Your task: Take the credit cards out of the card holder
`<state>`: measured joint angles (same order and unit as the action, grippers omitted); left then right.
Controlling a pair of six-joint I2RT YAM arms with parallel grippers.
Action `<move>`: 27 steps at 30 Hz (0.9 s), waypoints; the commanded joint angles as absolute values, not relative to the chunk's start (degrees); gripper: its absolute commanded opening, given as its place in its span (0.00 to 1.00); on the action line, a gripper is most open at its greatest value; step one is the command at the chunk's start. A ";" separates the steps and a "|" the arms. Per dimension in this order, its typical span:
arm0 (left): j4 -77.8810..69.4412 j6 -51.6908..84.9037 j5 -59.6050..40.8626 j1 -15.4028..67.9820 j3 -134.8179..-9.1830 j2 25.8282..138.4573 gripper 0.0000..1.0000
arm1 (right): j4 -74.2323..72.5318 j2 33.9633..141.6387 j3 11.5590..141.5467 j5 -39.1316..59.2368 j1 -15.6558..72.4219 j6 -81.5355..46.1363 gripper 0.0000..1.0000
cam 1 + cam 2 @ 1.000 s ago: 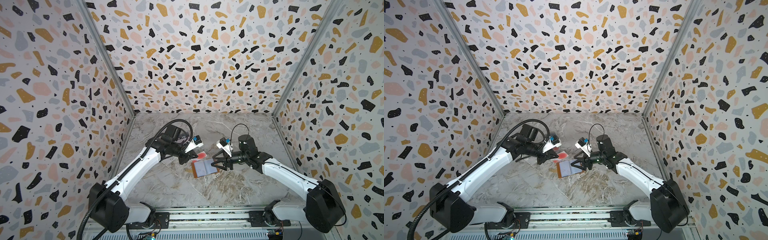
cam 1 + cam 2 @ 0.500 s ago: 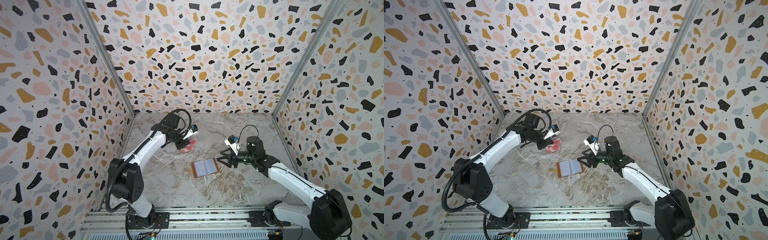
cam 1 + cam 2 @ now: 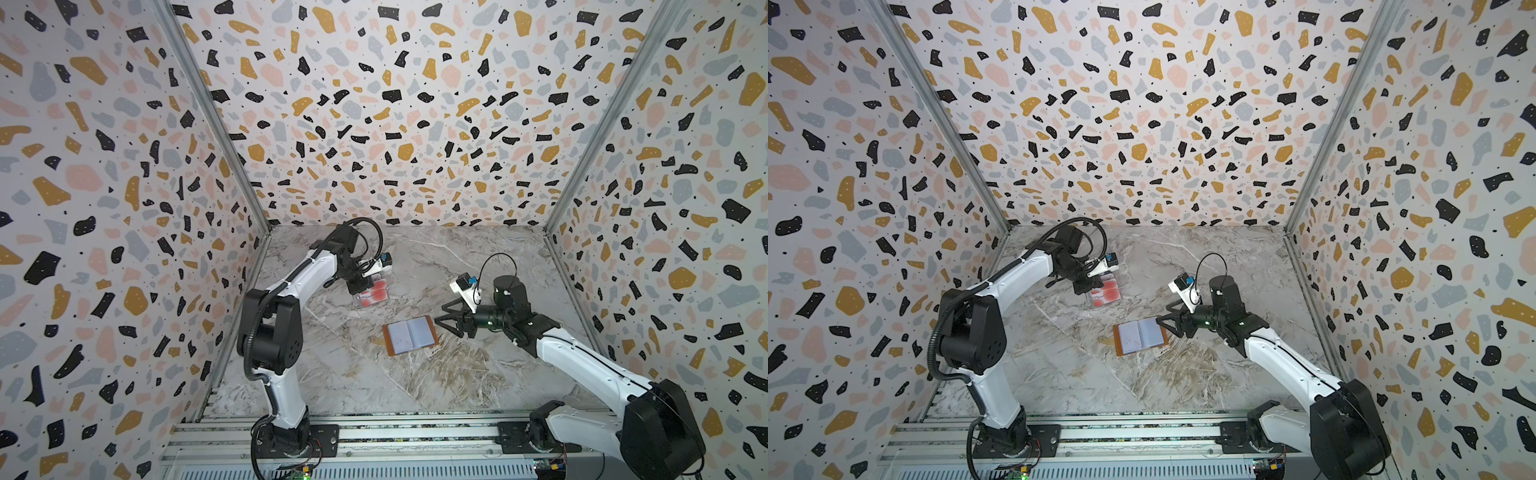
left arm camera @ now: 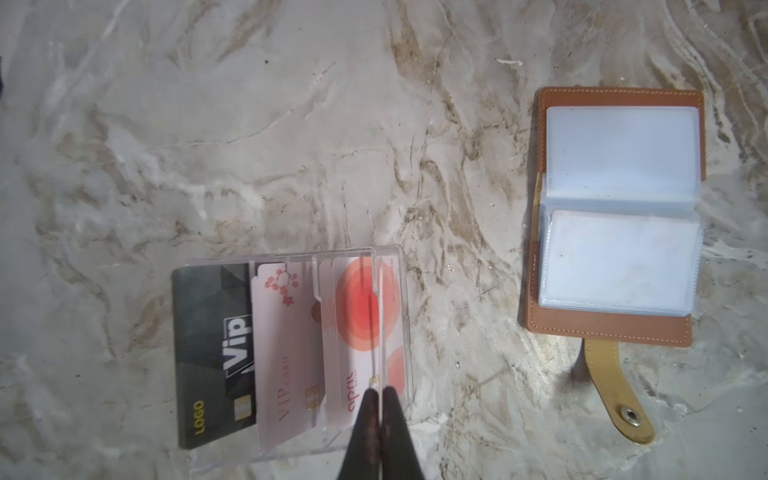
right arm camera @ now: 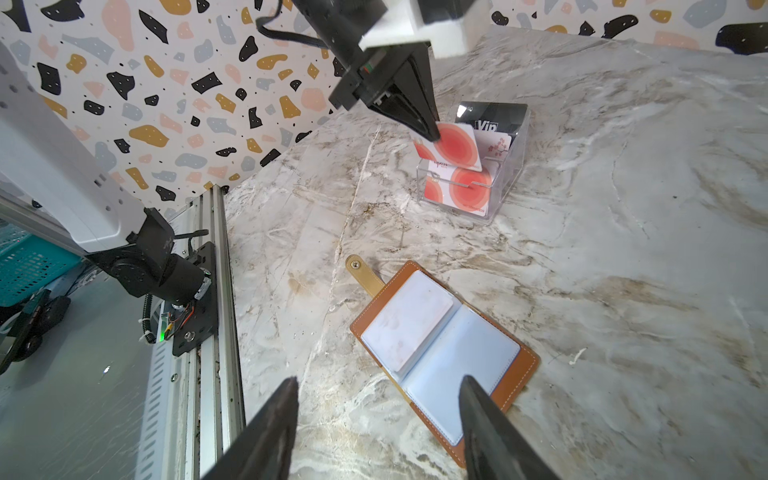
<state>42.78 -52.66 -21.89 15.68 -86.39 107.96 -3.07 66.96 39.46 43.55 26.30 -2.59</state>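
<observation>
Pinching shut on one white plastic card with red circles, the left fingers hold it on edge over a clear plastic case. The card's lower edge is at the case rim; I cannot tell whether it touches.

The case stands on the marbled grey tabletop, at about 10 o'clock from the card holder. Upright inside it:
- a dark grey "Vip" card
- a pale pink blossom card
- a stack of white red-circle cards

The tan-brown leather card holder lies open and flat near the tabletop's middle, well apart from the case. Its clear bluish sleeves face up, and its snap tab strap points to 9 o'clock in both top views.

The right fingers are spread wide and hold nothing. They sit just at the holder's 3 o'clock edge.
</observation>
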 commanded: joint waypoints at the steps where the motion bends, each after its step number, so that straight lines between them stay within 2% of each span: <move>1: 43.25 -54.39 -22.46 15.63 -88.79 109.81 0.00 | -3.62 65.32 39.55 43.17 26.10 -3.10 0.62; 12: 42.19 -53.88 -21.64 14.91 -89.94 111.97 0.00 | -3.61 65.64 39.64 43.08 26.09 -3.16 0.62; 27: 42.71 -54.15 -23.19 13.16 -89.30 109.51 0.00 | -4.00 66.78 39.64 43.47 25.60 -3.07 0.62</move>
